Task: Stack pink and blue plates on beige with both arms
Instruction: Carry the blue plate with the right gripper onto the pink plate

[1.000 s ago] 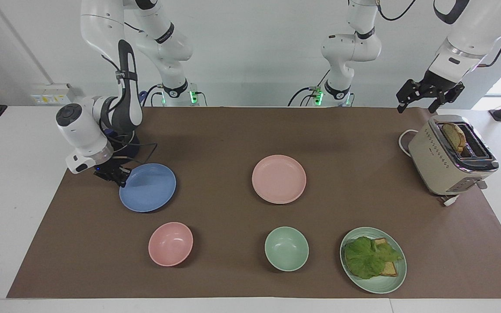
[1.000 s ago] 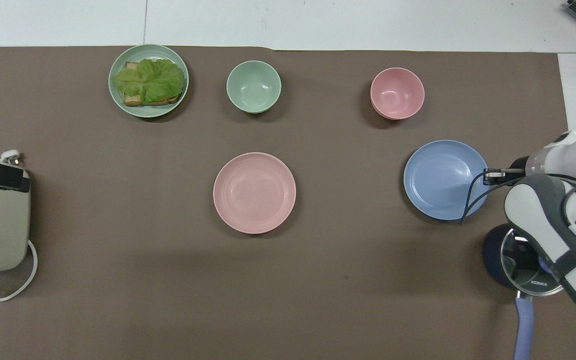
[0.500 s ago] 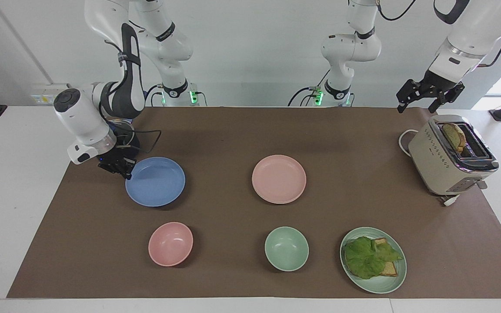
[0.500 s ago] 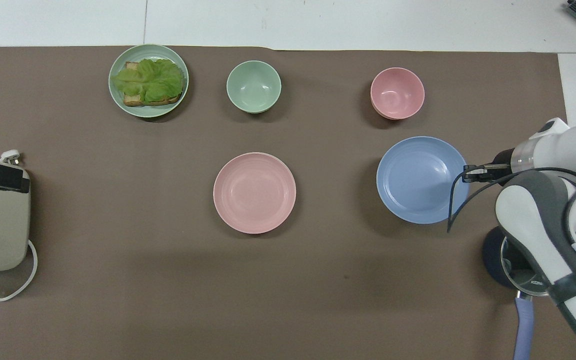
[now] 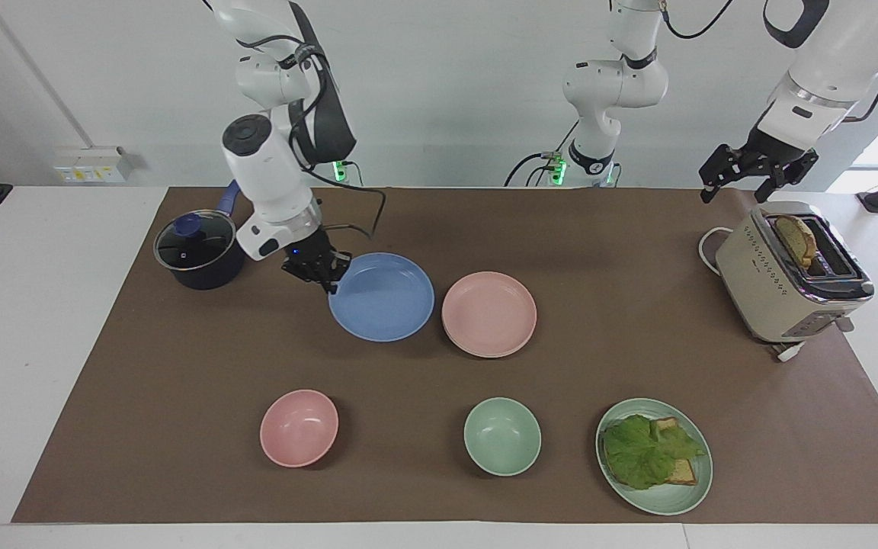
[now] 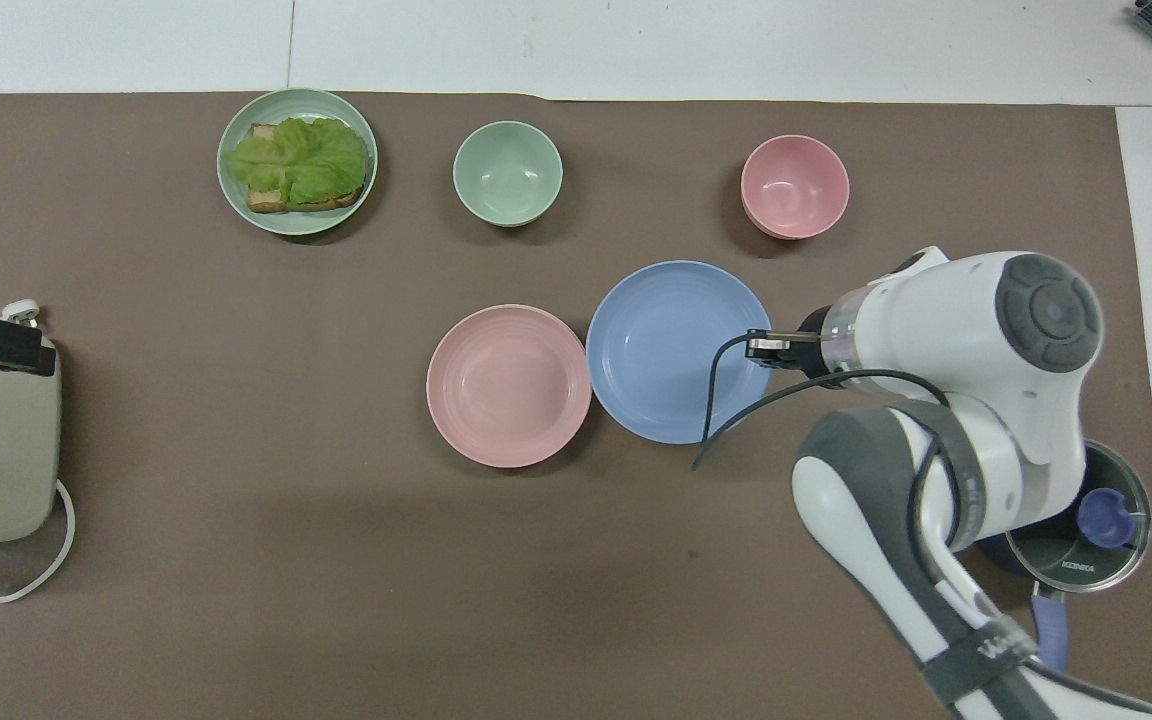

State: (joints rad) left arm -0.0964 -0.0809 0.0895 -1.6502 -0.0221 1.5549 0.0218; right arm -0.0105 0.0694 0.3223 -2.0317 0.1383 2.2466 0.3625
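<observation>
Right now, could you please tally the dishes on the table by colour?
Pink: 2, round shallow pink plate, deeper pink bowl
Blue: 1, round shallow blue plate
Green: 2, pale green bowl, green plate with lettuce and bread
Total: 5

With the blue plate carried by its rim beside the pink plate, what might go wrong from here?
1. The right gripper pinches only the rim of the blue plate, so it may tilt or slip.
2. Its free edge is close to the pink plate; a low carry may knock that plate.
3. No beige plate shows, so the stack may lack its base.
</observation>
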